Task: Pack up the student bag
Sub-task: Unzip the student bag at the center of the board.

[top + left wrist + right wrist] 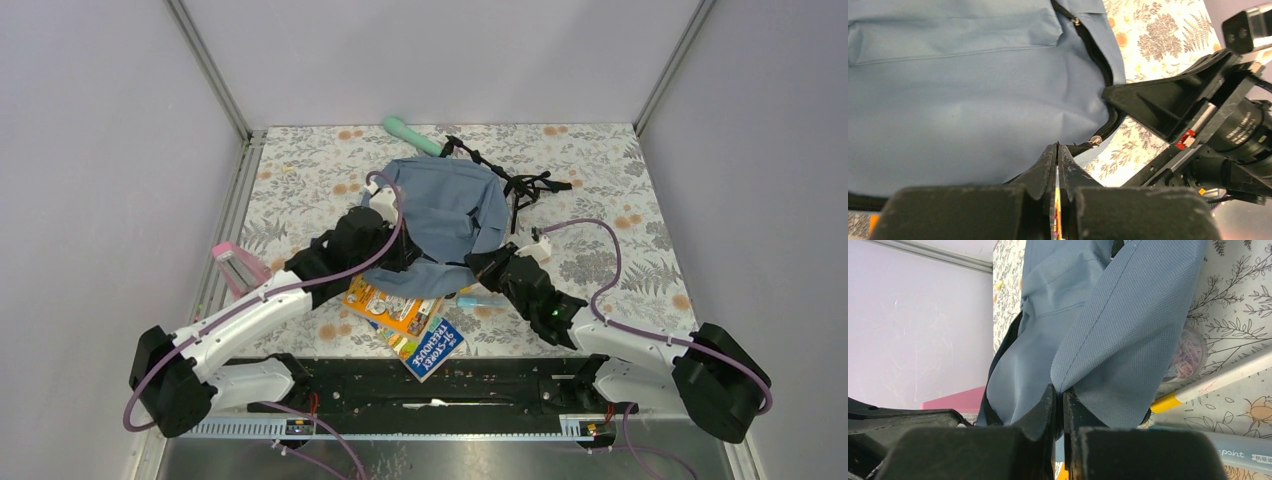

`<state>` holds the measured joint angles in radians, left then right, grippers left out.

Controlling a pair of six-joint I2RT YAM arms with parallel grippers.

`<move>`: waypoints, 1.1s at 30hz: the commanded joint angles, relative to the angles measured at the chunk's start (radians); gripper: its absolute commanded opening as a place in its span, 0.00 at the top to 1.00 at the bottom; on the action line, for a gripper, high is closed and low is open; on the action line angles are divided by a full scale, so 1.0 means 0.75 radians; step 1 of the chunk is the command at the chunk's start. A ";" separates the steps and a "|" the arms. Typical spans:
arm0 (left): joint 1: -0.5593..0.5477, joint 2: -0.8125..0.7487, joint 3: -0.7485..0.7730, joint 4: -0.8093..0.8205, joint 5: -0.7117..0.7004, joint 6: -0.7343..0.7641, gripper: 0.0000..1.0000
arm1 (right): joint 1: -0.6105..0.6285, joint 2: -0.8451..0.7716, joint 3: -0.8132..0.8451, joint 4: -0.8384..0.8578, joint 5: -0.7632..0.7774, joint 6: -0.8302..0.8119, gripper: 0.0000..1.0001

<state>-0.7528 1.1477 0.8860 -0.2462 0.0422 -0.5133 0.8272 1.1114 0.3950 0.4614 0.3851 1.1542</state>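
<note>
At the far left of the top view, a pink thing [238,268] stands on the flowery table [620,190]. Next comes the left gripper [405,258], at the near left edge of the student bag [450,210]. The bag lies in the middle of the table. The left gripper's own camera shows its fingers [1048,165] pressed together right by the bag's black zip [1098,57]. I cannot tell if any cloth is caught.

Below the bag lie an orange book [385,303] and a blue book [430,348] that says "STOREY TREEHOUSE". A mint green thing [412,136] lies at the top, near the black straps [525,185].

At the right of the bag's near edge, the right gripper [480,262] pinches a fold of the blue cloth. Only its own camera shows that clearly. That camera also shows things the top view hides or blurs. There is a clear tub of coloured bands [1189,352], a white and yellow marker [1218,381], and a pale blue pen [1228,452] with "point" on it.
</note>
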 commanded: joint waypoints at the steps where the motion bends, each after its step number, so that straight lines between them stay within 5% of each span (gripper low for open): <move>1: 0.041 -0.100 -0.036 0.022 -0.174 0.015 1.00 | -0.007 -0.054 0.050 0.011 0.142 -0.066 1.00; 33: 0.490 -0.138 -0.258 0.114 -0.184 0.002 1.00 | -0.007 -0.141 0.048 -0.055 0.167 -0.163 1.00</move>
<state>-0.4297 1.0447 0.7082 -0.2310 -0.0471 -0.5064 0.8272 1.0325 0.3950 0.3927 0.4366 1.0645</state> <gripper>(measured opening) 0.005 0.047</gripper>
